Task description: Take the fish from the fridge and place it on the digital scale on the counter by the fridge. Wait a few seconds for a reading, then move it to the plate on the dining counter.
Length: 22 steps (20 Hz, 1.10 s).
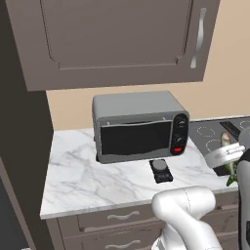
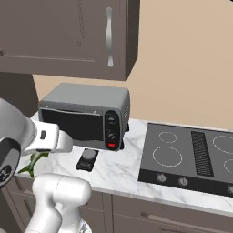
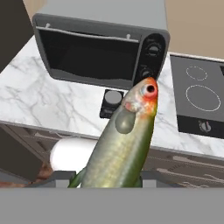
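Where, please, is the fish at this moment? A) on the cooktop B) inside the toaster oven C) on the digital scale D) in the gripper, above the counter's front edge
D: the fish sits clamped in the gripper, short of the bare digital scale.

Scale: I see the digital scale (image 1: 161, 171) on the counter (image 1: 88, 180) — just before the toaster oven (image 1: 139, 126).
Cooktop: cooktop (image 2: 191, 157) at the oven's 3 o'clock.
Cabinet: wall cabinet (image 1: 112, 39) above.
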Motion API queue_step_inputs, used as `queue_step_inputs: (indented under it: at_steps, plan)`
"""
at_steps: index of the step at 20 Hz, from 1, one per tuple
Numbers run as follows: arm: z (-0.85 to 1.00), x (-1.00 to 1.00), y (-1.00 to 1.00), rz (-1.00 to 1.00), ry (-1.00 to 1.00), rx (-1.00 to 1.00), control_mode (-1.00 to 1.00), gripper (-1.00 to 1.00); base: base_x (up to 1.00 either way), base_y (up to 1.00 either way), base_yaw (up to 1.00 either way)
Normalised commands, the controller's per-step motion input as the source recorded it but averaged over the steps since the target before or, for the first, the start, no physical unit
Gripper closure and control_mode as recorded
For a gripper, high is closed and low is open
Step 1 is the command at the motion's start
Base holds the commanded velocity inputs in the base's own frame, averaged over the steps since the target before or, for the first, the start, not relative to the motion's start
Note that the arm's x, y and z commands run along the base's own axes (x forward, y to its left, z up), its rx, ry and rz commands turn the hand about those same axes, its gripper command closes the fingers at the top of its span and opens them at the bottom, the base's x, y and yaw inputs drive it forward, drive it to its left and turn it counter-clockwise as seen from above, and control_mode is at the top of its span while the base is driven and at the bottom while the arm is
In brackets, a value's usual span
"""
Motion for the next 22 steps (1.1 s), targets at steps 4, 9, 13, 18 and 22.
queue_step_inputs:
  at_steps: [4,9,13,18,22]
  plan:
    - [0.00,0.00,0.00,0.00,0.00,0.00,1.00,1.00,0.00,0.00,0.00]
    - [0.00,0.00,0.00,0.00,0.00,0.00,1.00,1.00,0.00,0.00,0.00]
    - [-0.25,0.27,0.07,0.01,0.15,0.00,-1.00,1.00,0.00,0.00,0.00]
    - [-0.58,0.91,0.30,0.09,0.36,0.00,-1.00,1.00,0.00,0.00,0.00]
    - [-0.85,0.50,0.18,0.05,0.15,0.04,-1.00,1.00,0.00,0.00,0.00]
